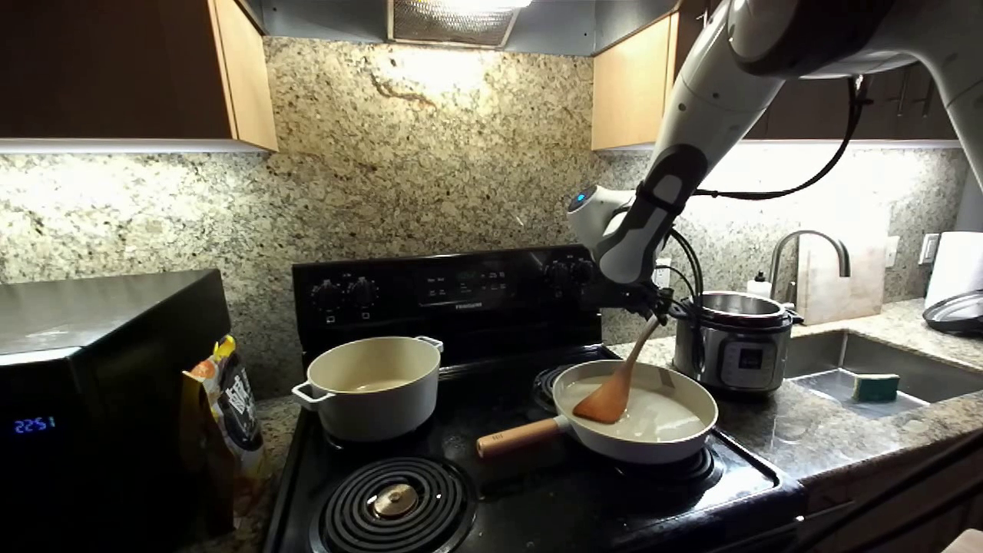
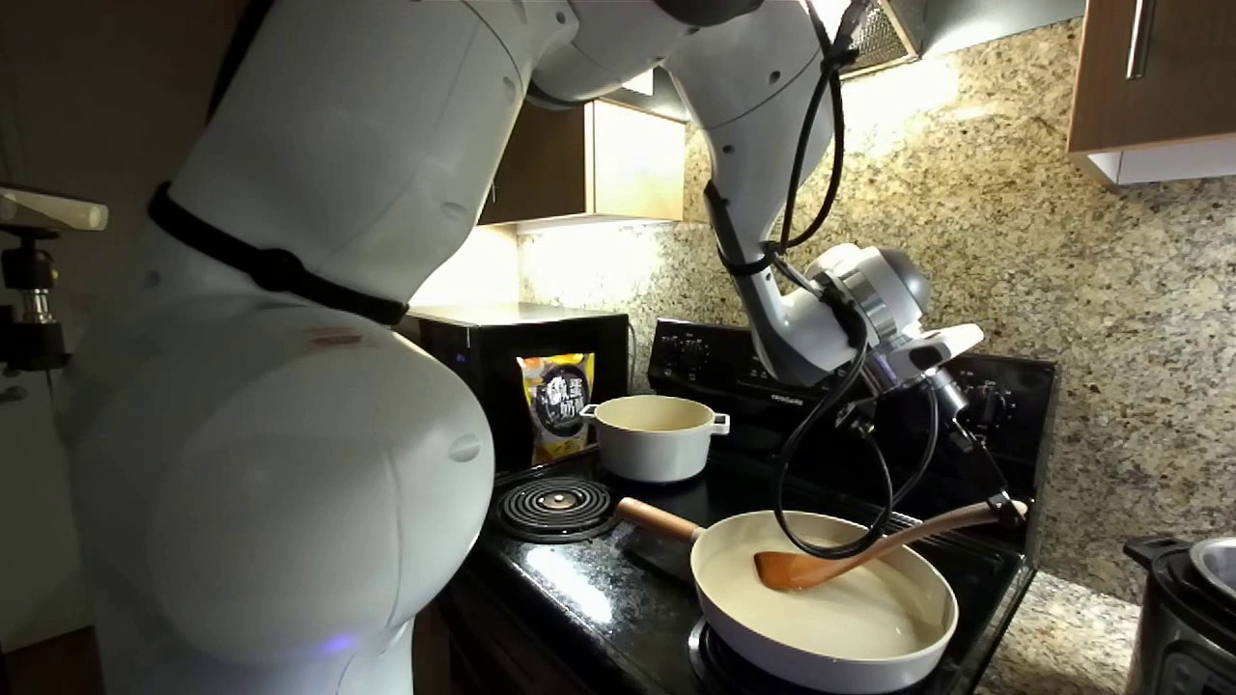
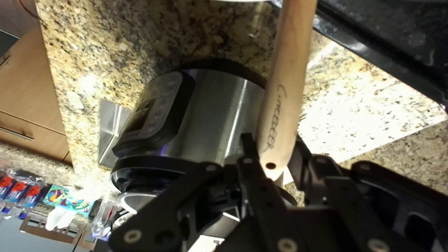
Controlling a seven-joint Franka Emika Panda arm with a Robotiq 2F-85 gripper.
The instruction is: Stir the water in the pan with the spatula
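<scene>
Toward the right edge of the stove (image 1: 530,503), by its front corner, sits the pan (image 1: 653,453), level, with its wooden handle directed to the left over the middle of the stove. Pale, shallow water (image 1: 668,418) covers the bottom of the pan and reflects the light. The spatula (image 1: 617,388) is tilted: its blade is down in the pan, at the side near the pan's handle, and its shaft passes over the rear rim. Whether the blade touches the bottom, I cannot tell. In the wrist view, the gripper (image 3: 274,150) is clamped on the upper end of the spatula, one finger on each side of the wood, which carries dark letters. At the rear left corner of the stove stands the pot (image 1: 376,415), and at the front left corner lies a burner (image 1: 395,503). Between the left edge of the stove and the microwave (image 1: 115,422), the bag (image 1: 239,407) stands upright. Just past the right edge of the stove, the cooker (image 1: 718,357) is placed on the counter (image 1: 799,438), close to the counter's edge at the stove. Farther to the right, a sink (image 1: 914,362) is set into the counter, with a sponge (image 1: 875,388) inside, and behind the sink a board (image 1: 841,296) leans on the wall (image 1: 430,177).
</scene>
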